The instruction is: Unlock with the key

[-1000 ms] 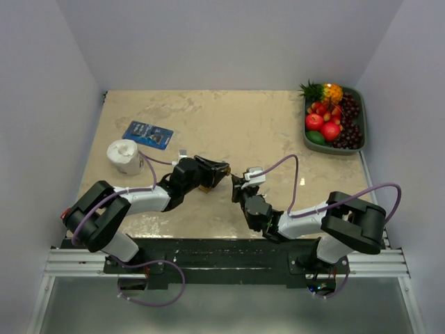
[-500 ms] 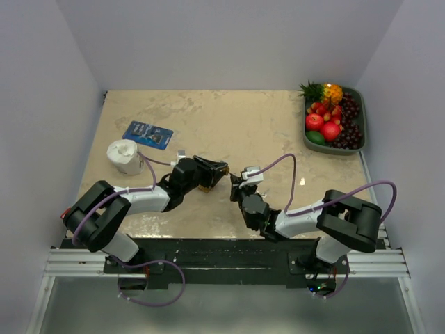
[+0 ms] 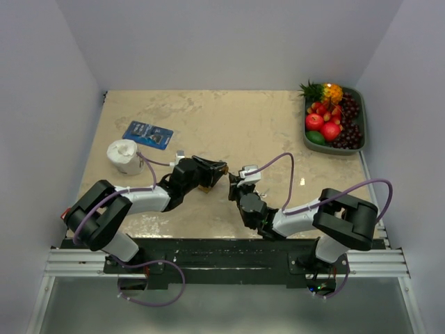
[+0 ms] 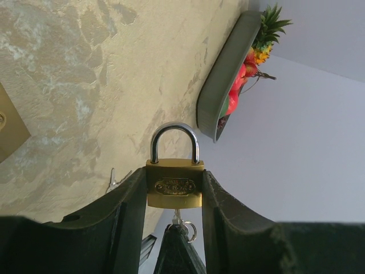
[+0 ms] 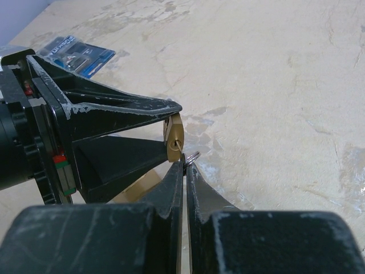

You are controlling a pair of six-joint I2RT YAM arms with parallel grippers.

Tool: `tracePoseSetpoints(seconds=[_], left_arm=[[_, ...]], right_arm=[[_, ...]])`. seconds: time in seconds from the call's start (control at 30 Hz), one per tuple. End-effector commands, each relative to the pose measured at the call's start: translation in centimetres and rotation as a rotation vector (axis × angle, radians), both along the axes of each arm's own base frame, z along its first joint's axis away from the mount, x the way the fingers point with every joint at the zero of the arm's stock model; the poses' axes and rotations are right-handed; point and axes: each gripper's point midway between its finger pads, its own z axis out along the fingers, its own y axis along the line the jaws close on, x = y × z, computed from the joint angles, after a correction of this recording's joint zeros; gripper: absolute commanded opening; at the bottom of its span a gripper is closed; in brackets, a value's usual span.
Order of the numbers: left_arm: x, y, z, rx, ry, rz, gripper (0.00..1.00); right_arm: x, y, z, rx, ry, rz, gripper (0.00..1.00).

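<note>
Grips padlock in left gripper over the middle of the worktop, keyhole toward right gripper, pinched on the key lined along the padlock's long axis.

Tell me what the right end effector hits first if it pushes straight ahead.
The padlock: its keyed underside sits just ahead of the right end effector, clamped in the left end effector. The key it pinches bridges that gap, apparently into the keyhole.

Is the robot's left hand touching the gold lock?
Touching. The left wrist view shows the gold lock squeezed in the left hand: both fingers press flat against its sides, with no gap.
</note>
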Motion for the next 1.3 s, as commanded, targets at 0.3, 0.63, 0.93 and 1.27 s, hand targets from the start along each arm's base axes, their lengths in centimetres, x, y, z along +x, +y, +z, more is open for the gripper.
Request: tracePoseSetpoints(seconds=[0.3, 0.63, 0.93, 1.27], left_arm=[[-0.8, -2.2, 2.2, -0.099, -0.044, -0.069, 0.0], [-1.3, -2.7, 2.4, -0.105, -0.047, -0.085, 0.0], [-1.7, -3.3, 2.5, -0.123, -0.045, -0.105, 0.0], [-1.8, -3.7, 2.8, -0.137, -0.048, -0.115, 0.0]], right_arm=[[0.6, 1.7, 2.1, 0.103, -0.031, 0.02, 0.0], [1.3, 1.0, 1.7, 0.11, -0.019, 0.005, 0.0], [1.6, 0.9, 1.8, 0.122, -0.024, 0.023, 0.0], [1.4, 1.6, 1.3, 0.139, -0.008, 0.054, 0.0]])
